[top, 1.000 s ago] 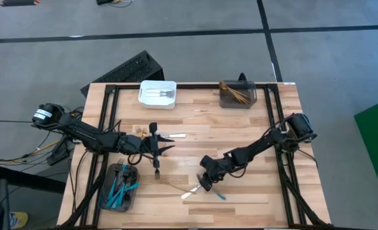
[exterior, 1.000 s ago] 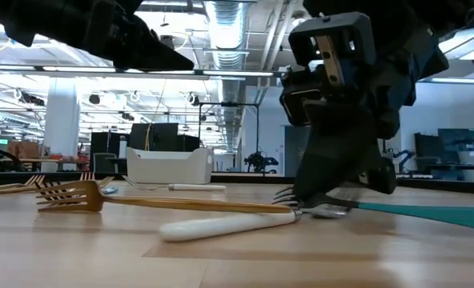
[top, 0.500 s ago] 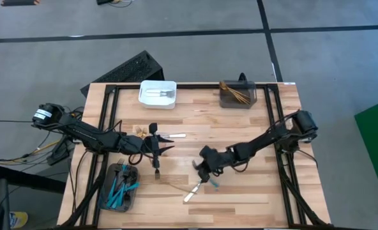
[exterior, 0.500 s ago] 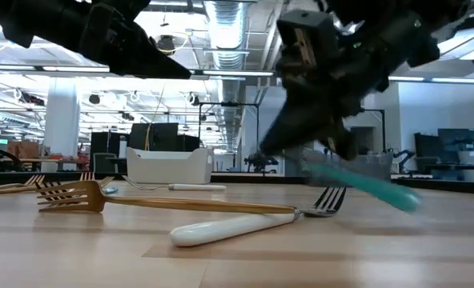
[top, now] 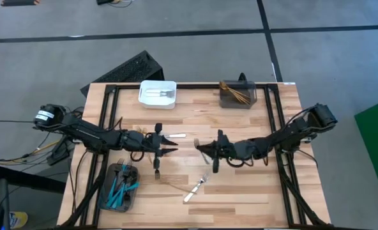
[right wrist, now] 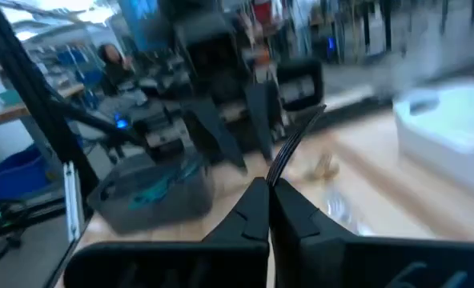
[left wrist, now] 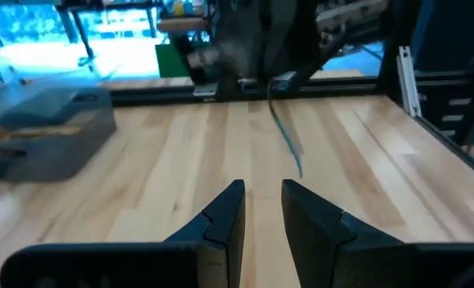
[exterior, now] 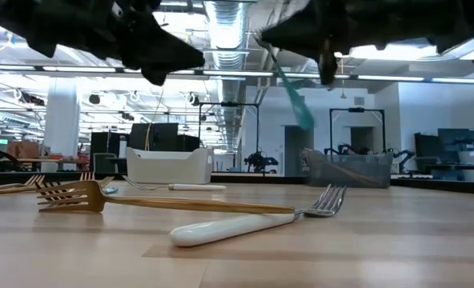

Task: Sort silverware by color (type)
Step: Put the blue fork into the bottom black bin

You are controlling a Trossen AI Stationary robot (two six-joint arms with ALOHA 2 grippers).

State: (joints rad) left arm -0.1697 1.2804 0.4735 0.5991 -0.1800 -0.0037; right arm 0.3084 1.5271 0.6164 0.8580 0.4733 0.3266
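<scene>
Above the middle of the light wooden table [top: 240,121], the right gripper [top: 215,155] is clamped on a slim teal-handled utensil [exterior: 291,94], which hangs tilted in the air (clear of the tabletop). The left gripper [top: 161,145] hovers facing it, fingers [left wrist: 225,214] slightly apart and empty, while a white-handled silver fork [top: 195,190] and a gold fork [exterior: 101,198] lie on the wood.
</scene>
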